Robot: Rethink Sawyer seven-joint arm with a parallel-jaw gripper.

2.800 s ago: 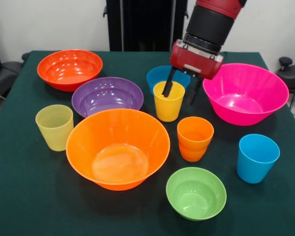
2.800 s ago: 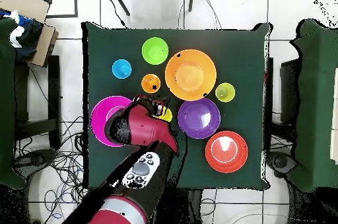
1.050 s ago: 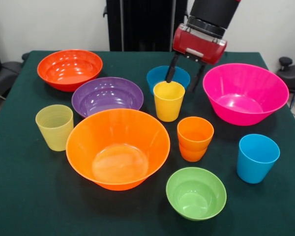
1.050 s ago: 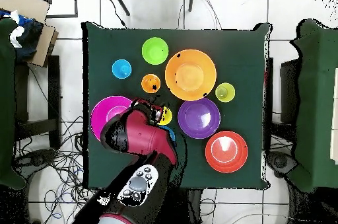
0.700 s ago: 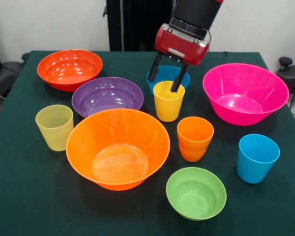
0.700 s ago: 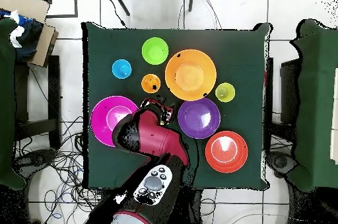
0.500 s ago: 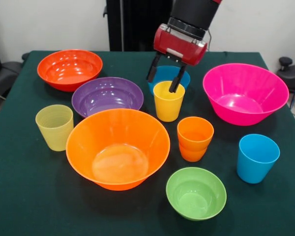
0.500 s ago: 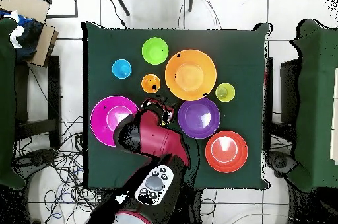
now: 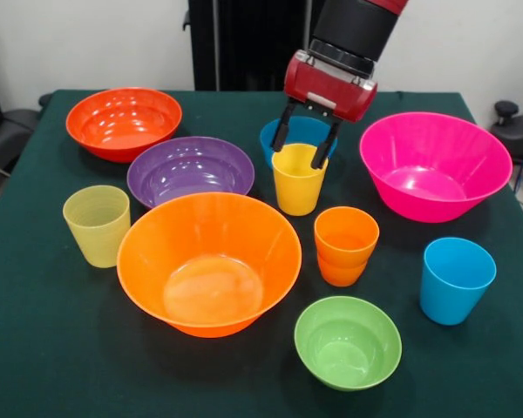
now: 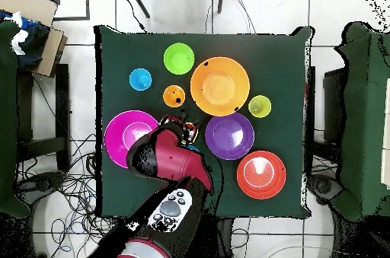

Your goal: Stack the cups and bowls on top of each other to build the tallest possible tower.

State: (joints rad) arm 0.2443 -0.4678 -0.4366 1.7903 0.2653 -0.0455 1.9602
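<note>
The red arm [image 10: 171,165] reaches between the hot pink bowl [image 10: 124,135] and the purple bowl [image 10: 230,135].

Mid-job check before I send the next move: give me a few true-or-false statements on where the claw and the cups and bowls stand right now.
1. The claw is open above the yellow cup. True.
2. The orange cup sits inside the hot pink bowl. False: it stands on the table, apart from that bowl.
3. No tower has been started. True: every piece stands alone.
4. The claw holds the sky blue cup. False: that cup stands untouched, far from the claw.
5. The purple bowl is nested in the large orange bowl. False: they stand side by side.
</note>
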